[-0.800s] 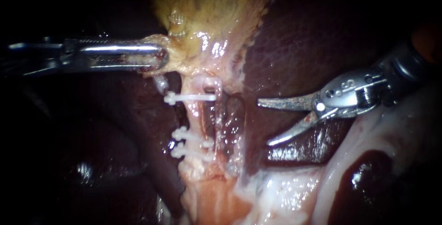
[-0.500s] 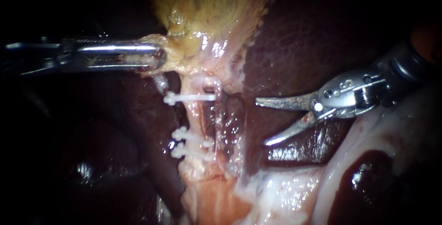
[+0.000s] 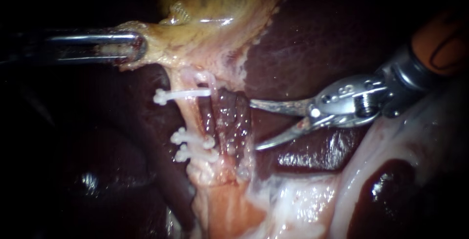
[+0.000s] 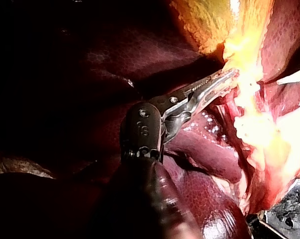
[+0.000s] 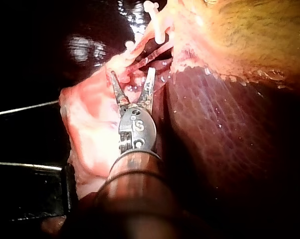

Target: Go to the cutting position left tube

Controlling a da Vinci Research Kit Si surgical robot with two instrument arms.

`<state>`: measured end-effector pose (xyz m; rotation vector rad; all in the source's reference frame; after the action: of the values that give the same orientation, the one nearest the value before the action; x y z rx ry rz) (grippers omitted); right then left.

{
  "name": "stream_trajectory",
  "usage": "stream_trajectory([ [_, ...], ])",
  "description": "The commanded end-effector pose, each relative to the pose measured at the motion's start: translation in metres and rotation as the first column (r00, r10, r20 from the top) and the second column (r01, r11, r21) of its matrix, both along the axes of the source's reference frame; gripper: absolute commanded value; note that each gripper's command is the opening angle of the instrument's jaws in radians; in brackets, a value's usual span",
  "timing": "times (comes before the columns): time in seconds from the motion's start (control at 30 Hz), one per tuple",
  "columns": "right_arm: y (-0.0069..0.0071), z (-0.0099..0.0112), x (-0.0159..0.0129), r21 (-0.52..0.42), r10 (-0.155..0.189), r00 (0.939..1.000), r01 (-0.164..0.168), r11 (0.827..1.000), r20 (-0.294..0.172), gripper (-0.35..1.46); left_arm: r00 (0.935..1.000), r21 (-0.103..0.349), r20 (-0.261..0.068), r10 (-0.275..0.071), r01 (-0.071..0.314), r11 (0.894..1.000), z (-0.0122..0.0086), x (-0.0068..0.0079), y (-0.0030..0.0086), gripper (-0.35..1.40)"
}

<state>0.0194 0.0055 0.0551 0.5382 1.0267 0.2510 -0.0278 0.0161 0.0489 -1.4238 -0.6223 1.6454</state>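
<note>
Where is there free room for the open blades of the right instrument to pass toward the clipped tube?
Free: the bare liver between the right instrument and the clipped tube; also the tube's stretch between upper clip and lower clips. Crowded: the lower pair, set close together.

The left instrument, a dark shaft with a rounded black wrist and slim silver metal jaws, reaches ahead over the smooth, dark red liver. Its jaws lie almost together, clamped from both sides on the pale, brightly lit fringe of the yellow gallbladder.
</note>
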Motion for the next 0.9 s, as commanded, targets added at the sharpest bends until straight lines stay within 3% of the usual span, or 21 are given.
stream_trajectory([
  [0.03,-0.0001,0.0,0.0005,0.019,-0.008,1.0,0.008,1.0,0.002,1.45,1.0,-0.001,0.001,0.0,0.0,1.0,0.0,0.0,0.0,-0.35],
  [0.43,-0.0011,0.002,0.0056,0.137,-0.027,0.9991,0.023,0.99,0.032,1.43,1.0,-0.002,0.0,-0.001,0.001,1.0,0.0001,-0.0001,-0.0001,-0.35],
  [0.63,-0.002,0.004,0.0058,0.163,-0.063,0.9967,0.054,0.985,0.051,1.43,1.0,-0.002,0.0,-0.001,0.001,1.0,0.0001,-0.0001,-0.0002,-0.35],
  [0.9,-0.0015,0.0058,0.0059,0.172,-0.061,0.9965,0.05,0.984,0.058,1.43,1.0,-0.002,0.0,-0.001,0.001,1.0,0.0002,-0.0001,-0.0002,-0.35],
])
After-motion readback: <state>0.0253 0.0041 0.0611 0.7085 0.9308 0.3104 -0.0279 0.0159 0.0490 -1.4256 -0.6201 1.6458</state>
